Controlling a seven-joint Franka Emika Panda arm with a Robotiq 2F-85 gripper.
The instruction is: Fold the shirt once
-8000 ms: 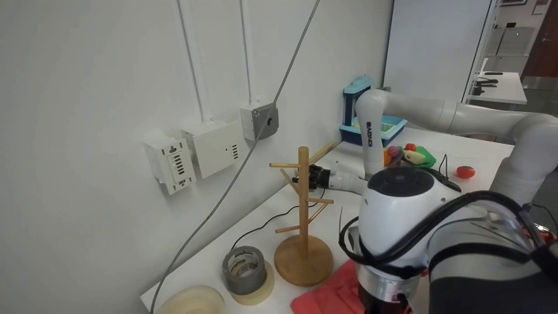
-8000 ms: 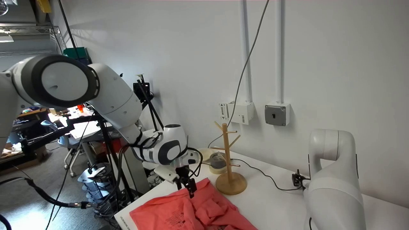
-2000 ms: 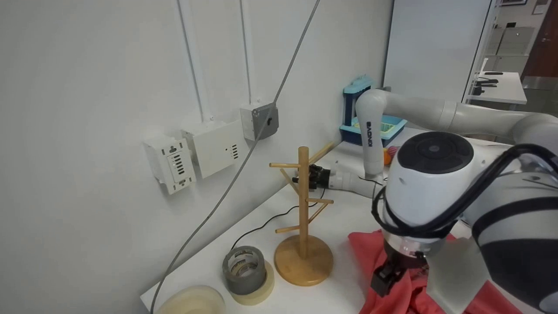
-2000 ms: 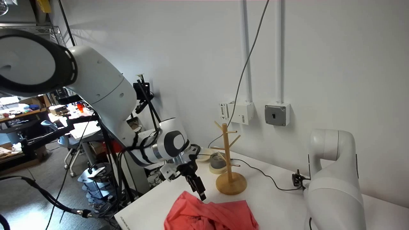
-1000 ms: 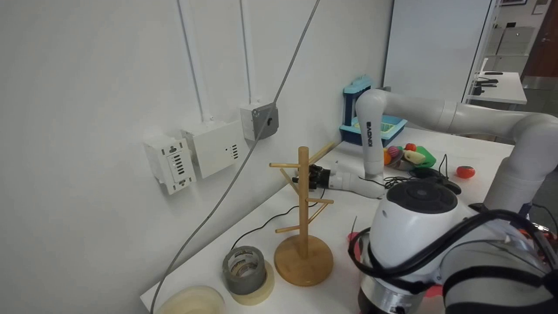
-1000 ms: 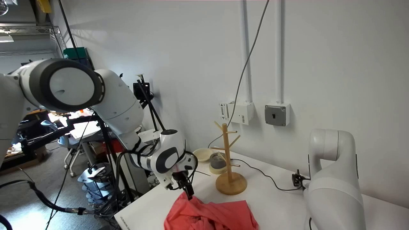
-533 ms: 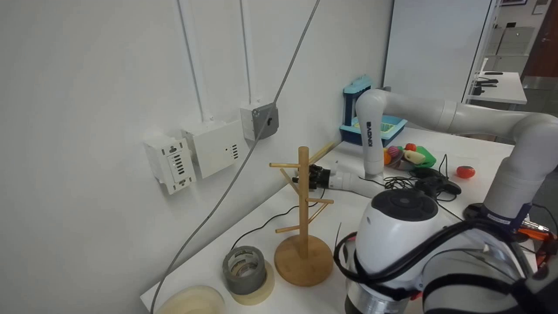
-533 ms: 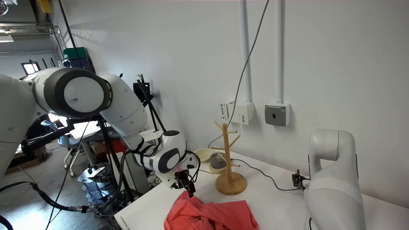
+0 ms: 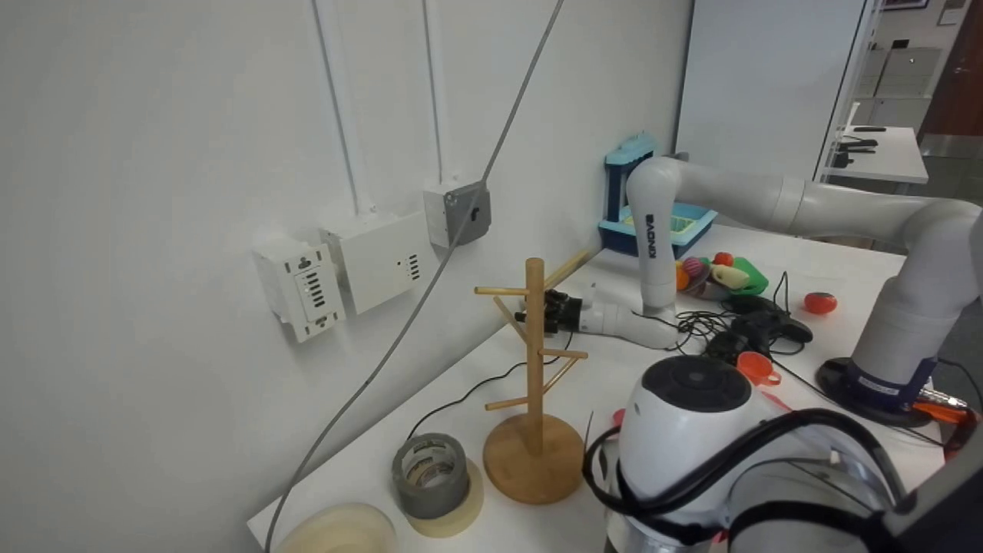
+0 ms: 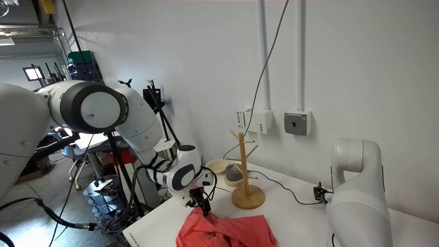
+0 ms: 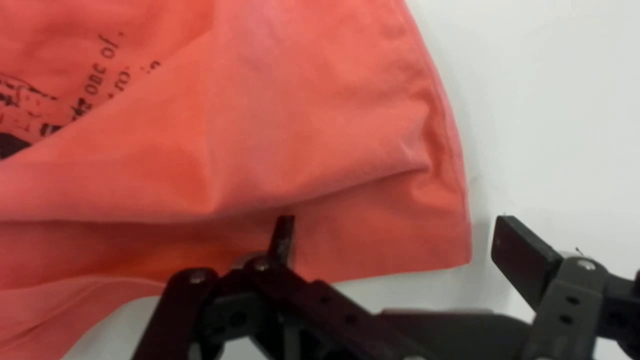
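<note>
The shirt, a rumpled coral-red cloth, lies on the white table in an exterior view (image 10: pixel 236 230). In the wrist view the shirt (image 11: pixel 310 115) shows folds, dark print at the upper left and a corner at lower right. My gripper (image 11: pixel 400 240) is open. One finger is over the cloth, and the other is over the table just beyond the shirt's corner. In an exterior view the gripper (image 10: pixel 205 209) is low at the shirt's upper left corner; contact cannot be told. The arm hides most of the shirt in an exterior view, where only small patches (image 9: pixel 618 417) show.
A wooden peg stand (image 10: pixel 248 197) stands beside the shirt. Tape rolls (image 9: pixel 430 476) and a pale bowl (image 9: pixel 338 530) are near the wall. A second white arm (image 10: pixel 358 206) stands across the table. A red cup (image 9: pixel 756 369), dark cables and toy food (image 9: pixel 729 276) lie farther along.
Eight seconds ago the shirt lay wider toward the table's end; by two seconds ago it was bunched. Since then my gripper has moved back and down to its corner.
</note>
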